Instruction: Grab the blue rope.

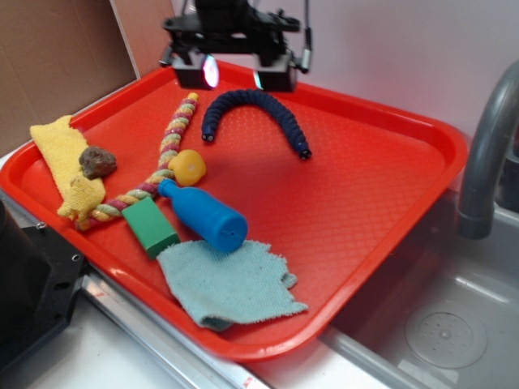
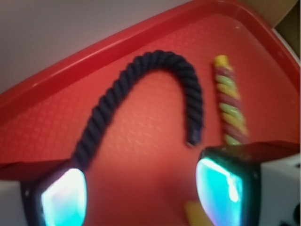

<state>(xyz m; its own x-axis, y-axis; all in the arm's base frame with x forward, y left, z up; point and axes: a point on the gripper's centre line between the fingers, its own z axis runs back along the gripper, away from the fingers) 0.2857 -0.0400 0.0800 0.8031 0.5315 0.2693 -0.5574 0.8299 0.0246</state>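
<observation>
Gripper [image 1: 233,74] hangs over the far edge of the red tray [image 1: 389,219], jaws spread wide, nothing between them; in the wrist view both fingertip pads [image 2: 63,197] sit well apart at the bottom corners with bare tray floor between. Blue rope [image 1: 258,113] lies flat on the tray in an arch, just in front of and below the gripper, apex toward the far rim, both ends pointing to the near side; not touched by the fingers. Wrist view shows the same arch [image 2: 155,70], one leg running down toward the left pad, the other end stopping short above the right pad. Left to right on the rest of the tray: yellow cloth [image 1: 61,162] with a brown rock [image 1: 97,161] on it, braided multicolour rope [image 1: 166,154] beside the blue rope's left end, green block [image 1: 151,228], small yellow object [image 1: 188,166], bright blue bottle [image 1: 204,215], teal cloth [image 1: 231,284]. Grey faucet [image 1: 486,154] and sink at far right
</observation>
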